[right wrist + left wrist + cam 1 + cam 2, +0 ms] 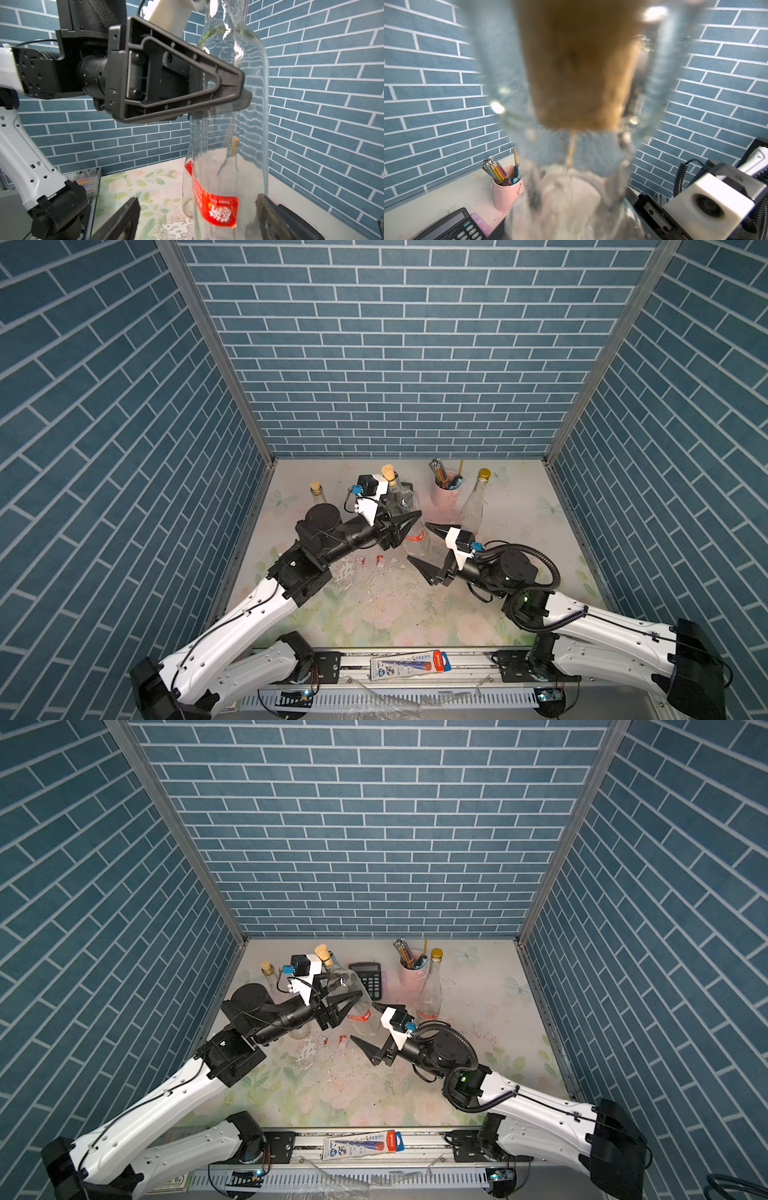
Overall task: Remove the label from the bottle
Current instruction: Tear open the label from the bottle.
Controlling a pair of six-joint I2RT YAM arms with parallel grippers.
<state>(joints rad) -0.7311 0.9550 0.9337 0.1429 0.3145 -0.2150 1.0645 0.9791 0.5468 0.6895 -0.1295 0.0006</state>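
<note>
We see the bottle (249, 145) held in the air just 12 o'clock of the table's (374, 614) centre. The left gripper (409, 521) is clamped on its body from 8 o'clock. The right gripper's (419, 542) 2 fingers (120, 220) are apart, straddling the red label (216, 209) from 4 o'clock.

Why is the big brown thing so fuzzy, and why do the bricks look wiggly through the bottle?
Left wrist view: the cork is too close to the lens, so it blurs. Right wrist view: the bottle has curved glass that bends the brick wall behind it, and glare streaks its shoulder.
</note>
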